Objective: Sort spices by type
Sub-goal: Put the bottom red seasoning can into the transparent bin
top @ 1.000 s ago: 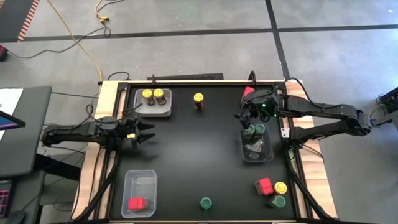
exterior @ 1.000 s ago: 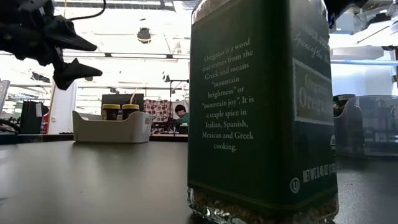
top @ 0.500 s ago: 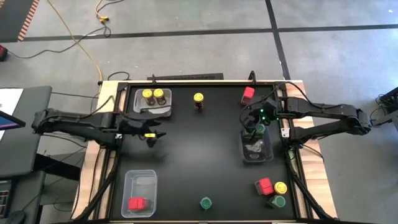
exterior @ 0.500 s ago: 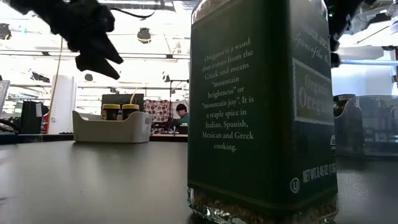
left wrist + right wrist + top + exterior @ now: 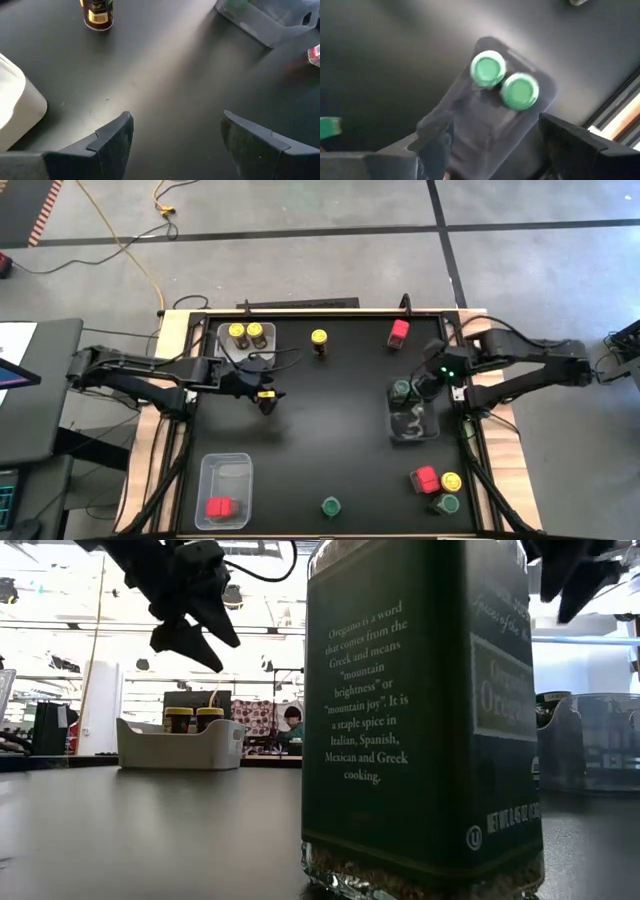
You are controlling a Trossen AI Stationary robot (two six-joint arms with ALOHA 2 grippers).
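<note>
With 2 green-lidded jars point(image 5: 505, 82) already standing in the clear bin point(image 5: 412, 420) on the right, the sort looks roughly half done, and both arms are between picks. The right gripper point(image 5: 432, 385) hangs above that bin's far end, fingers spread and holding nothing; its wrist view looks straight down on the 2 green lids sitting side by side, touching. The left gripper point(image 5: 266, 397) hovers over bare table just right of the white bin point(image 5: 246, 358), jaws apart and empty too.

My read: the left arm is heading for the lone yellow-lidded jar point(image 5: 319, 340) standing on the far middle of the black table point(image 5: 320, 440). That jar belongs with the 2 yellow-lidded jars point(image 5: 246, 333) in the white bin at far left, so the next move calls for reaching farther out, dropping the fingers either side of the jar, and closing.

Over to the containers. Near left, a clear bin point(image 5: 224, 492) holds 1 red container point(image 5: 218, 507). Another red container point(image 5: 399, 332) waits loose at far right.

Near right, a cluster is unsorted: a red one point(image 5: 426, 479), a yellow-lidded jar point(image 5: 451, 481) and a green-lidded jar point(image 5: 447, 504), close together. The oregano jar point(image 5: 420, 710), green-lidded, stands alone at near centre, filling the low view.
</note>
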